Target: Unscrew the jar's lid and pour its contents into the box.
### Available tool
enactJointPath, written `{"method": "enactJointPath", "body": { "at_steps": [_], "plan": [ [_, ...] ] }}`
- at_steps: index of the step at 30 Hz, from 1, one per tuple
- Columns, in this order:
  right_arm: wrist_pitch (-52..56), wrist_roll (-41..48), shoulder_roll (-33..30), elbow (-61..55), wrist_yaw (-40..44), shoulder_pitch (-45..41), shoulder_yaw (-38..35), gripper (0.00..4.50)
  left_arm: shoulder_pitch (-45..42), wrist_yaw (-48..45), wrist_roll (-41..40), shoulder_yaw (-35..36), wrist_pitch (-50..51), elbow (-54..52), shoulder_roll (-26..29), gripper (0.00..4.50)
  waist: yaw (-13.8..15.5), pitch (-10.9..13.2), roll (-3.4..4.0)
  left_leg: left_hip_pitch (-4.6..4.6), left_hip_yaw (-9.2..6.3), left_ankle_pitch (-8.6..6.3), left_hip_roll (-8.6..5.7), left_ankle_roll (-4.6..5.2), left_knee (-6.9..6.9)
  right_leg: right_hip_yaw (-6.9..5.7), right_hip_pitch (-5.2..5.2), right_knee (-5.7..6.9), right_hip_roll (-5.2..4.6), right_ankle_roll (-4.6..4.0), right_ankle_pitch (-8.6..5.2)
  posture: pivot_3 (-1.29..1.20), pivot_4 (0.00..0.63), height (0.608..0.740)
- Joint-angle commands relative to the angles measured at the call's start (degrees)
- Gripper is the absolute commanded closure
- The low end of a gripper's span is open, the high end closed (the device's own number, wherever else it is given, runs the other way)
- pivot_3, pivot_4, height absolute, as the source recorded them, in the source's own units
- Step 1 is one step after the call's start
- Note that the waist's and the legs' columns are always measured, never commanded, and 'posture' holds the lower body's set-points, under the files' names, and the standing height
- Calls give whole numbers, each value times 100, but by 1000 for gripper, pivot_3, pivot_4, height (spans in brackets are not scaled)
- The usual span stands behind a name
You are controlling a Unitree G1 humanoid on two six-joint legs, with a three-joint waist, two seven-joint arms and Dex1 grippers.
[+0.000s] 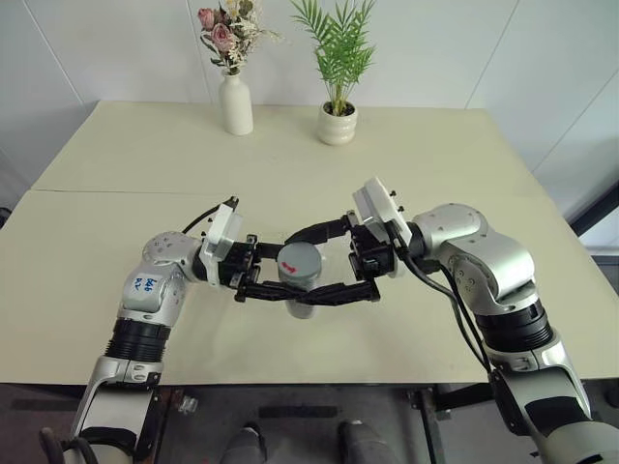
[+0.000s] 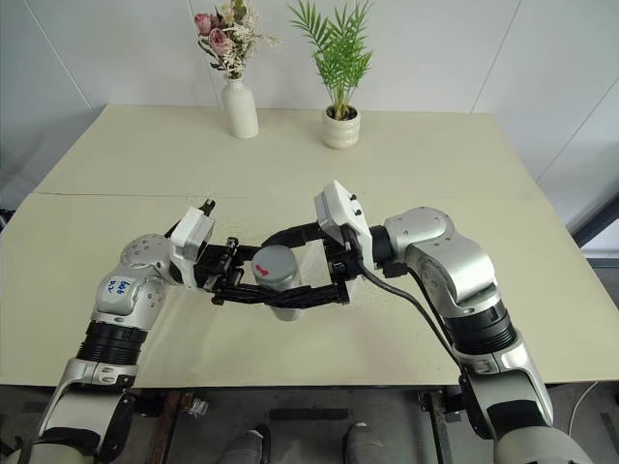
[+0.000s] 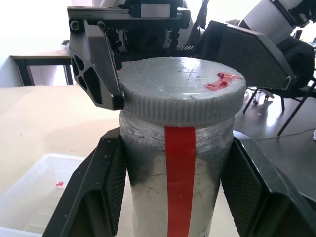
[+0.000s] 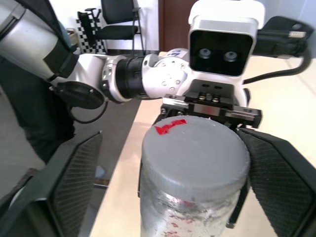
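Jar (image 1: pixel 302 290) held upright in the air above the desk (image 1: pixel 116 251), near its front edge, between the two arms. Left end effector (image 1: pixel 280 287) clamped on the jar body below the cap; in the left wrist view its black fingers (image 3: pixel 98 192) press both sides of the clear wall, red stripe facing the camera. Lid (image 1: pixel 299 261) still on, grey, red mark on top. Right end effector (image 1: pixel 319 261) spread wide around the lid; the right wrist view shows a gap between the left pad and the cap, so nothing gripped.

Broad bare desk to both sides and behind. White vase (image 1: pixel 236 103) and potted plant (image 1: pixel 337 123) stand well apart at the far edge.

Left wrist view also shows the box (image 3: pixel 34 190) on the desk below the jar, clear, with a small red bit inside.
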Motion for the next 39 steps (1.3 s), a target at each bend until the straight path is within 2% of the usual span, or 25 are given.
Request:
{"method": "enactJointPath", "body": {
  "at_steps": [1,15,28,39],
  "plan": [
    [-181,165,-37,-325,-56,16,-213,33,75,152,-127,192,-51,-184,28,2126,-2,0,0,0,0,0,0,0,0,0,0,0,0,0,0,0,150,740],
    [-292,340,62,-473,-710,177,-456,33,466,251,-47,283,-223,-279,285,2126,-2,0,0,0,0,0,0,0,-1,0,0,0,-1,-1,0,0,150,740],
    [265,-18,638,-705,-2232,313,48,33,264,694,80,215,-481,44,8,2126,1,0,0,0,0,0,0,0,0,-1,0,3,-1,-2,-1,0,150,740],
    [271,-312,787,-421,-2622,150,110,33,262,663,80,164,-432,19,-63,2126,-3,0,0,-1,0,0,0,0,0,-1,0,3,0,-2,-1,0,150,740]
  ]
}}
